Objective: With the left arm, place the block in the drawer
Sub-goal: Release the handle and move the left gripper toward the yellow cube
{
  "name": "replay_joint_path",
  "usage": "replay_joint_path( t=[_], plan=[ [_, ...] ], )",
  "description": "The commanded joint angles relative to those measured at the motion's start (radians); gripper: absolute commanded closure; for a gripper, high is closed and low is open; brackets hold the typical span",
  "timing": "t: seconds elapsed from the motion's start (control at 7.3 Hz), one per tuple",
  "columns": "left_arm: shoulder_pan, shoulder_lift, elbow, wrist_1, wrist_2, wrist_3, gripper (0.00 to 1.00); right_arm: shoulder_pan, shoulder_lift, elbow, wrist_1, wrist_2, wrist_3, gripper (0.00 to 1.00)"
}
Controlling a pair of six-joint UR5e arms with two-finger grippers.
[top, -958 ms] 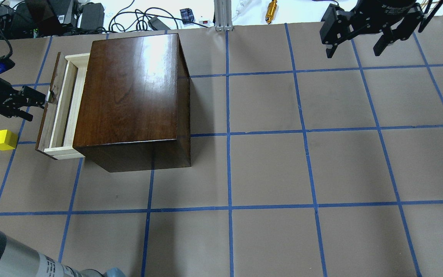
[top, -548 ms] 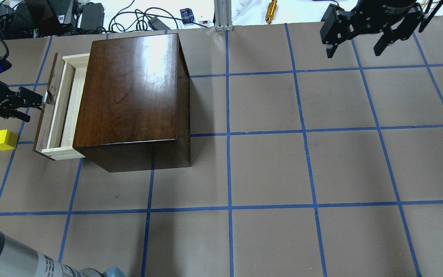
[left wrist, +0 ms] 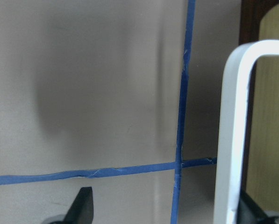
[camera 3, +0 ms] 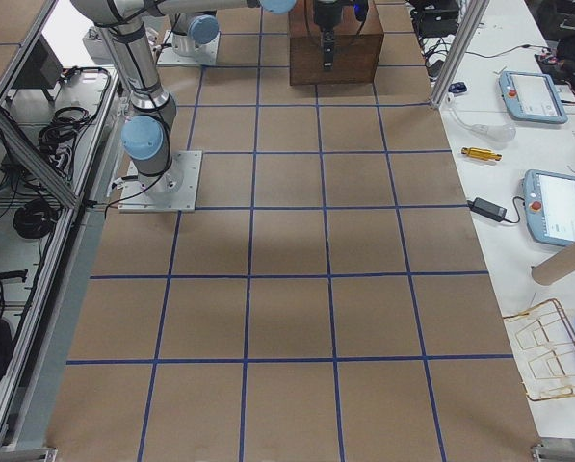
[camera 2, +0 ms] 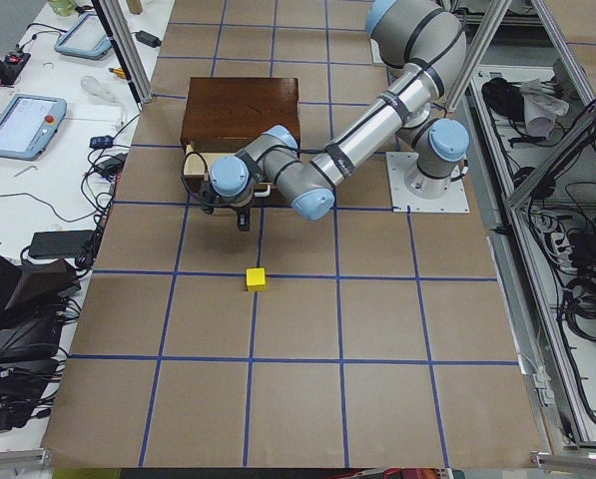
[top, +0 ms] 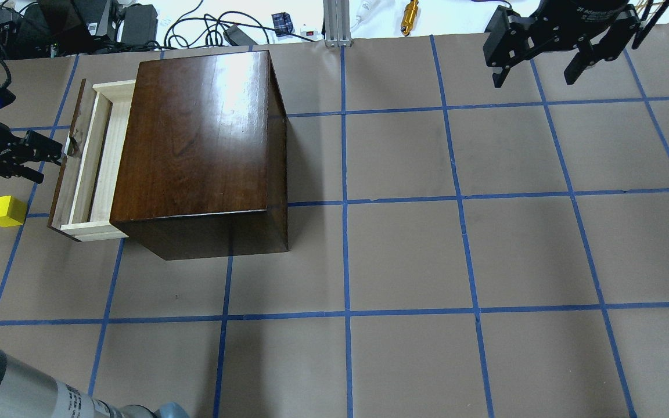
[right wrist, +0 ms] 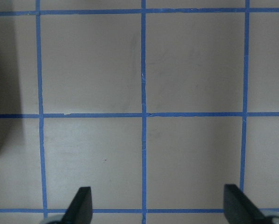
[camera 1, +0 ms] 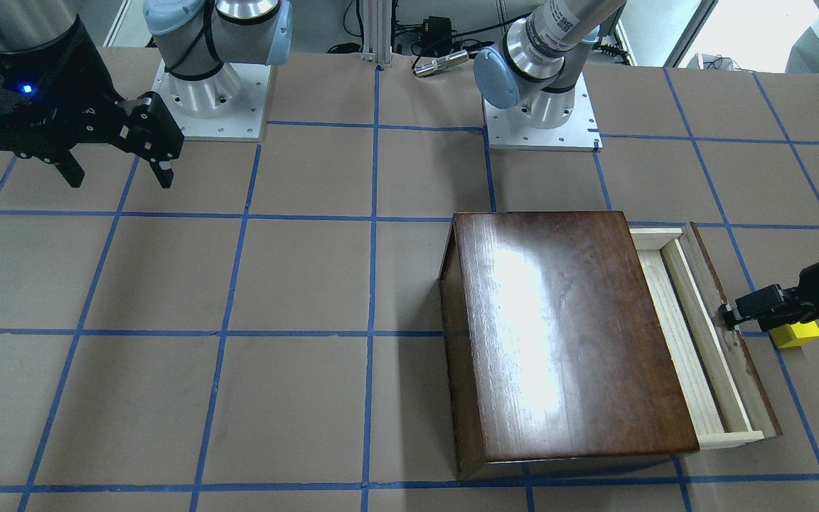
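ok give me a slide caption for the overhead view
Left gripper at the handle of the part-open drawer, yellow block on the table nearby, right gripper far off.

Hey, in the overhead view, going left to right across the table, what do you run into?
Yellow block → drawer, pulled partly open → dark wooden cabinet → right hand, hovering at the upper right. The left hand overlaps the block's span, so I left it out.
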Motion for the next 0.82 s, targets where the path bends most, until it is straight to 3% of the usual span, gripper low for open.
replay_joint_path(
  t=[0.0, 0.41, 0.68],
  plan=[
    [0.000, 0.003, 0.017, -0.012, 0.000, -0.004, 0.00, -0.001, -0.001, 0.000, 0.000, 0.000, 0.000, 0.00],
    [0.015, 0.018, 0.087, -0.068, 0.040, 0.002, 0.00, 0.000, -0.001, 0.000, 0.000, -0.002, 0.000, 0.00],
    [0.053, 0.001, 0.156, -0.075, 0.112, 0.185, 0.00, 0.000, 0.001, 0.000, 0.000, -0.002, 0.000, 0.00]
  ],
)
